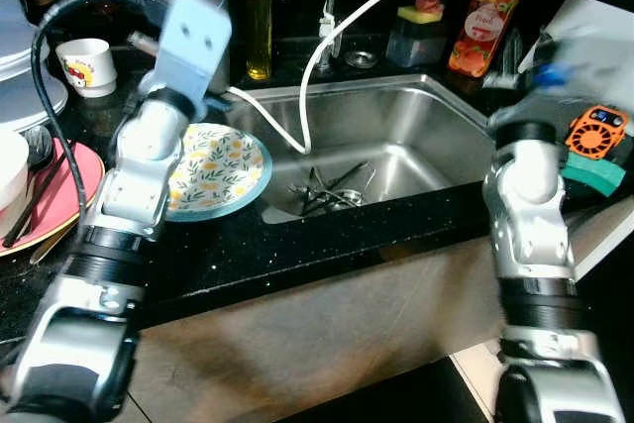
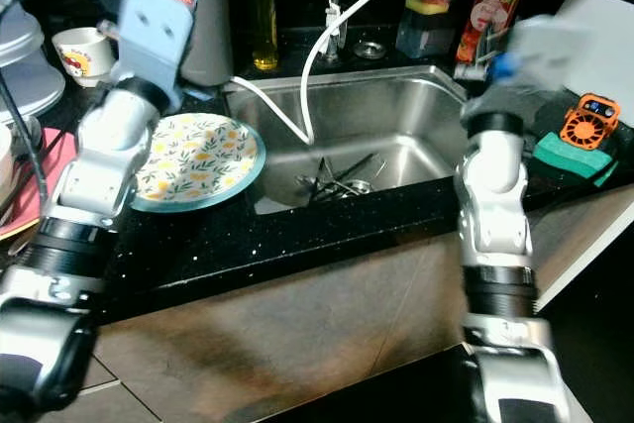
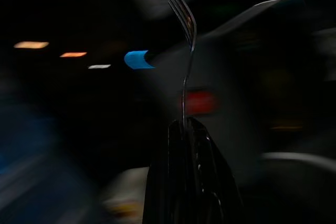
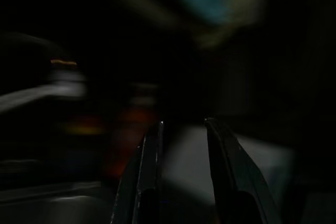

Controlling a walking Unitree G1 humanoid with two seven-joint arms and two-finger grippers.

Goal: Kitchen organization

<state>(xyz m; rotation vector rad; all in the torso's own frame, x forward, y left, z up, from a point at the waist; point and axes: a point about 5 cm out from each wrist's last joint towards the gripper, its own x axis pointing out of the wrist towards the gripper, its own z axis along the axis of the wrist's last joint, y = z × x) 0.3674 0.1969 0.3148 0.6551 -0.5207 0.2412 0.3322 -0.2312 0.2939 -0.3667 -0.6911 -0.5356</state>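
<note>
black counter [image 1: 327, 235], floral plate [image 1: 220, 167], mug [image 1: 87, 66]

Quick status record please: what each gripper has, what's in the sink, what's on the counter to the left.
left gripper: shut on fork, tines pointing away from the wrist; arm raised over the counter's left end
right gripper: open, nothing between the fingers; arm raised at the sink's right end
sink: cutlery lying near the drain, white hose hanging into the basin
counter left: floral plate at the sink's edge, pink plate further left, cup behind
image quality: wrist views dark and blurred
</note>
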